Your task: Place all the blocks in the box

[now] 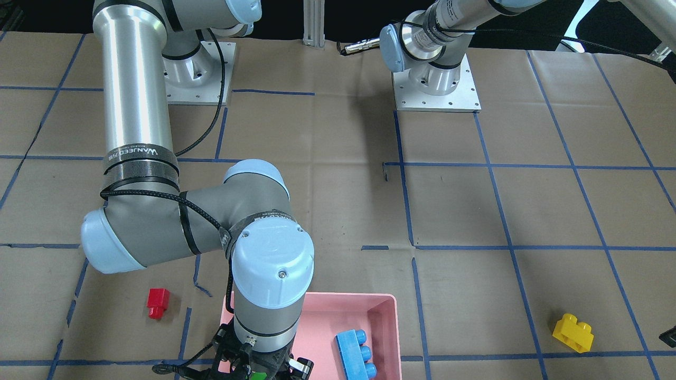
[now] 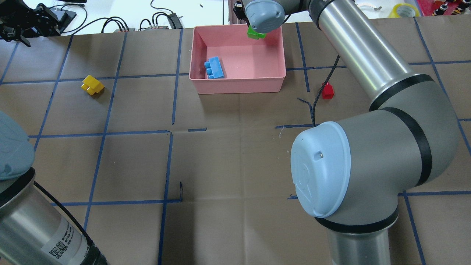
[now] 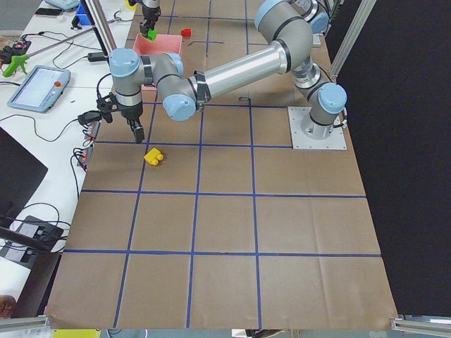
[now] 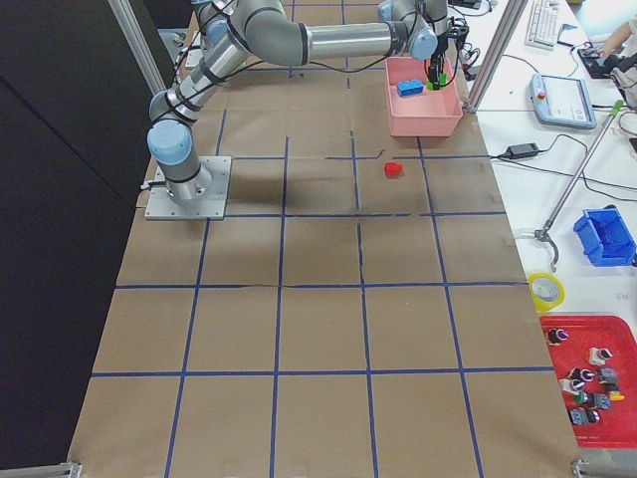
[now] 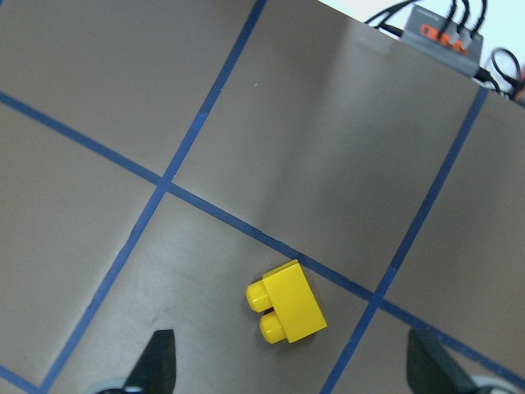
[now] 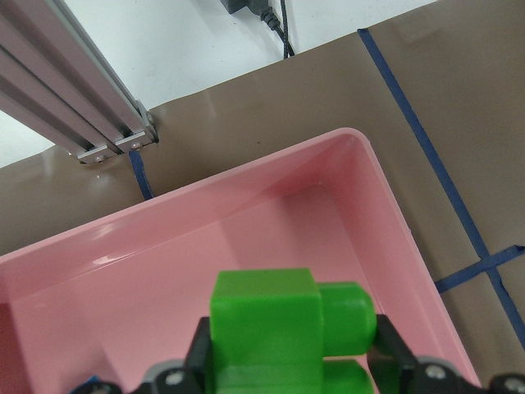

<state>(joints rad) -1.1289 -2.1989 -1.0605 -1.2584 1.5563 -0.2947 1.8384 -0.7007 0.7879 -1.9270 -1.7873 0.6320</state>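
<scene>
a: right gripper (image 6: 293, 371) first. we see its jaws clamped on the green block (image 6: 271, 316), studs poking out sideways. it's held over the box (image 6: 392, 201), at the box's far side toward its right corner, and not resting on the box floor.
b: agreed. inside the box we have the blue block (image 2: 214, 68), lying by the box's near-left corner.
a: outside the box, the red block (image 2: 327, 91) sits on the table (image 2: 228, 158), near the box's near-right corner. the yellow block (image 5: 289, 302) is well off to the box's left.
b: the left gripper (image 5: 294, 365) hangs over that yellow block, fingers spread wide, nothing between them.
a: handling? we judge these bricks to be light, stiff, smooth plastic. probably a bit slick, not fragile, so a short drop into the box should do no harm.
b: for grip we'd take the flat side faces, not across the rounded studs, as on the green one, where the pads could slide.
a: so by our count one is in, one is over the box, two are out.
</scene>
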